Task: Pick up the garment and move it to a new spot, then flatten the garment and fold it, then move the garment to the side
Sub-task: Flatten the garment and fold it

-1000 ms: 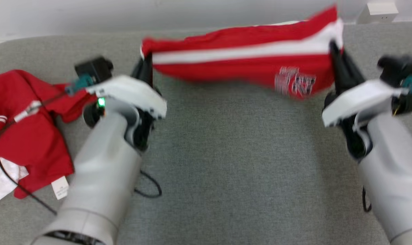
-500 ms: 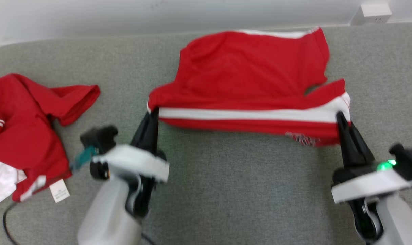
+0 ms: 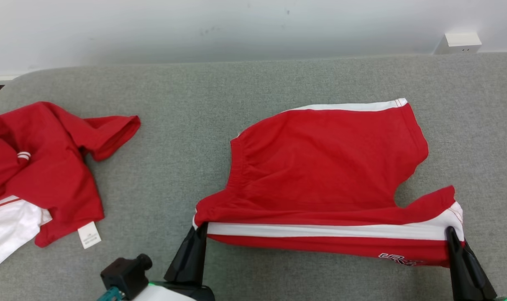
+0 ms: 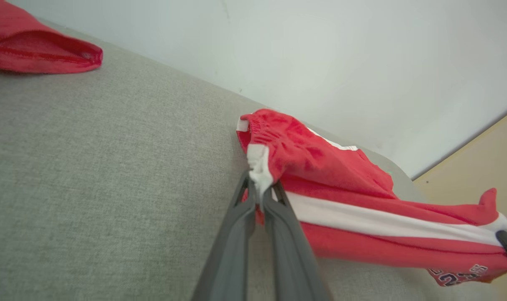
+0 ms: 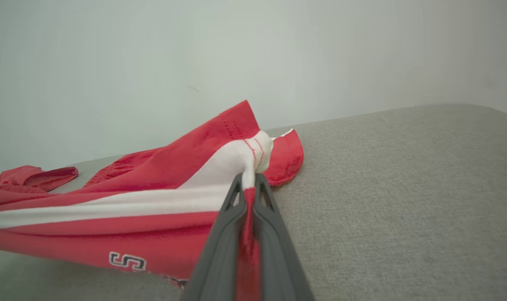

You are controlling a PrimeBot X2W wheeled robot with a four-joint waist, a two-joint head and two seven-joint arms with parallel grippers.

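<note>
The garment (image 3: 329,167) is a pair of red shorts with a white side stripe, lying on the grey padded surface (image 3: 195,104). Its far part rests flat; its near edge is lifted and stretched between both grippers. My left gripper (image 3: 201,225) is shut on the near left corner at the waistband, which the left wrist view shows bunched at the gripper (image 4: 259,188). My right gripper (image 3: 451,230) is shut on the near right corner, where the white stripe is pinched at the gripper (image 5: 249,179). Printed lettering (image 3: 398,260) hangs under the lifted edge.
A second red and white garment (image 3: 40,175) lies crumpled at the left, with a white tag (image 3: 89,235). A pale wall (image 3: 236,29) runs along the far edge, with a white socket box (image 3: 460,42) at the right. Bare grey surface separates the two garments.
Both grippers have pulled the shorts toward me, so the far part now lies spread on the surface. The head camera has tilted, shifting the whole picture.
</note>
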